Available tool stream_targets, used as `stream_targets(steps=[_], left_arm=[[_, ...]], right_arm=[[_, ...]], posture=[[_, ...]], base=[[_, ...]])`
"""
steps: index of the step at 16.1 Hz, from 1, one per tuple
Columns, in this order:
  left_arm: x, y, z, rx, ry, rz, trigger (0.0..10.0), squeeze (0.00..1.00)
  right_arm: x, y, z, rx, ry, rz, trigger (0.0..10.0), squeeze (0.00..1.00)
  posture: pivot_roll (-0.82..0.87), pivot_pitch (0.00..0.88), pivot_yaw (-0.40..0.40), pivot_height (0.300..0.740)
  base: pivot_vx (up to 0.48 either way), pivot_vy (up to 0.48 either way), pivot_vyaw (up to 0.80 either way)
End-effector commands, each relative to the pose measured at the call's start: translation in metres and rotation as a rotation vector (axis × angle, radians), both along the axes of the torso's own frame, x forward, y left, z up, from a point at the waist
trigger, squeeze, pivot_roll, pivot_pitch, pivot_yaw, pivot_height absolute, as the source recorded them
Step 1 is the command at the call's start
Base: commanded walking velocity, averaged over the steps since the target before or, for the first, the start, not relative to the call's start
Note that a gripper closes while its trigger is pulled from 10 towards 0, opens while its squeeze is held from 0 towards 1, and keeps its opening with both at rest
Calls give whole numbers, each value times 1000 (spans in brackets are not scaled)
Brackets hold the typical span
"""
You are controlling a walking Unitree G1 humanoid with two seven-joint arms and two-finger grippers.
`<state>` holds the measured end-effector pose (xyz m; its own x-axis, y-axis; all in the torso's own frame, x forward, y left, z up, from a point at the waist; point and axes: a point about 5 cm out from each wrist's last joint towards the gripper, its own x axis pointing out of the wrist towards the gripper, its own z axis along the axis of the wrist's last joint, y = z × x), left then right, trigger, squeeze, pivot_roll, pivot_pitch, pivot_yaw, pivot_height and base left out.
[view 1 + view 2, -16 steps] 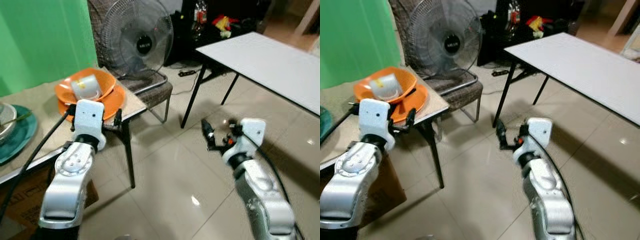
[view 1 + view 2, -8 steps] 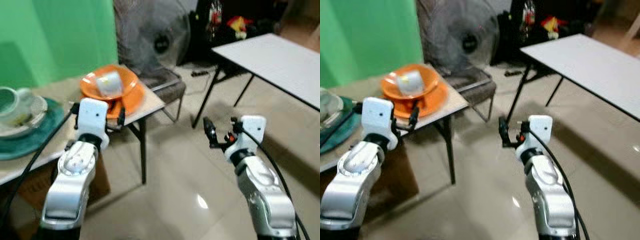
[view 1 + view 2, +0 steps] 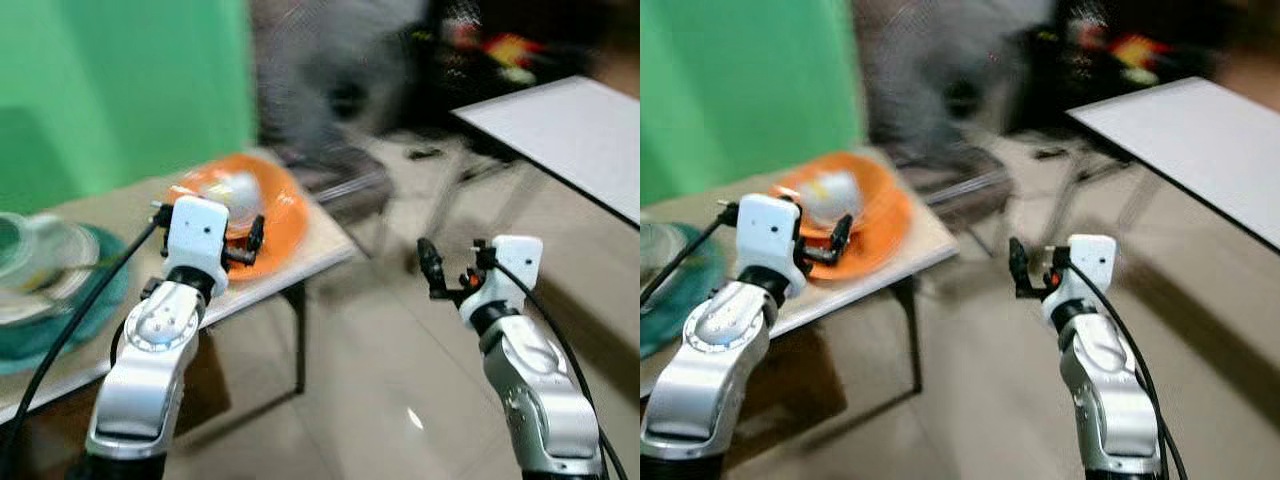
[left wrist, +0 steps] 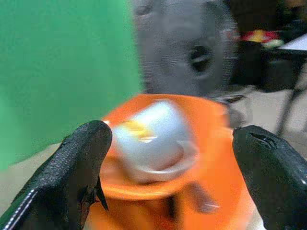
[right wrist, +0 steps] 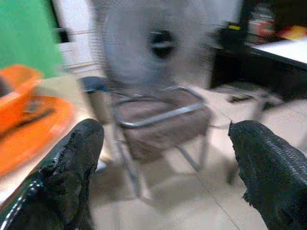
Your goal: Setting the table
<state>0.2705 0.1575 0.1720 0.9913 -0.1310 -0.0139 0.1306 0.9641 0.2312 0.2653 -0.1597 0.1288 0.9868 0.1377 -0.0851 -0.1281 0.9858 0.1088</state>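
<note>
Closer now than a second ago, the left pincer [image 3: 208,215] is raised, fingers spread wide, before the white cup [image 4: 152,136] lying in stacked orange bowls [image 3: 275,215] on the beige tabletop [image 3: 110,205]. Right pincer [image 3: 432,268] hovers open above the tiled floor [image 3: 370,350].

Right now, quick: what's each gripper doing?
Left gripper: open, empty, facing the white cup in the orange bowl.
Right gripper: open, empty, over the floor.
</note>
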Motion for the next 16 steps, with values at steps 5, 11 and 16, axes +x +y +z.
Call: stream_targets(steps=[5,11,16], left_arm=[[-10,-10,17,14,-63,-57,10000,0],[-12,-7,23,16,-88,-6,10000,0],[-9,-6,24,35,-94,-7,10000,0]], right_arm=[[-1,19,17,10,-89,250,10000,0],[1,17,20,19,-107,305,10000,0],[2,12,21,10,-110,274,10000,0]], posture=[[173,0,-83,740],[192,0,-99,740],[182,0,-90,740]], base=[[293,0,800],[0,-240,800],[0,-474,800]])
